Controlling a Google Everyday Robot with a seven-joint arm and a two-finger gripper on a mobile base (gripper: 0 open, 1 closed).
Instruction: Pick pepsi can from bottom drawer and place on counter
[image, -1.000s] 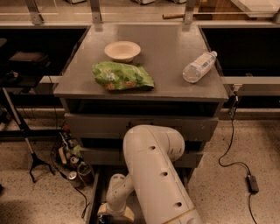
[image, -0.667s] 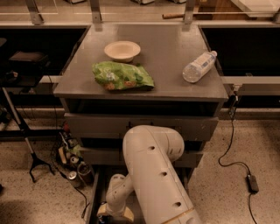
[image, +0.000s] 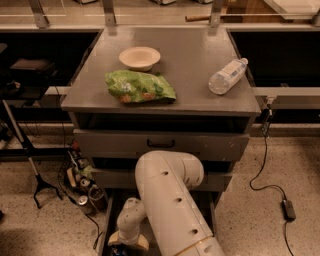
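My white arm (image: 170, 200) reaches down in front of the cabinet into the open bottom drawer (image: 104, 227), whose left wall shows beside it. The gripper (image: 123, 246) is at the very bottom edge of the camera view, low inside the drawer, with its open fingers in view. A small dark blue patch (image: 117, 251) shows just under the wrist; I cannot tell whether it is the pepsi can. The grey metal counter (image: 192, 55) lies above, at the top of the cabinet.
On the counter are a cream bowl (image: 140, 57), a green chip bag (image: 140, 87) and a clear water bottle (image: 227, 76) lying on its side. Dull cans (image: 85, 197) and cables sit on the floor at the left. A black adapter (image: 289, 210) lies at the right.
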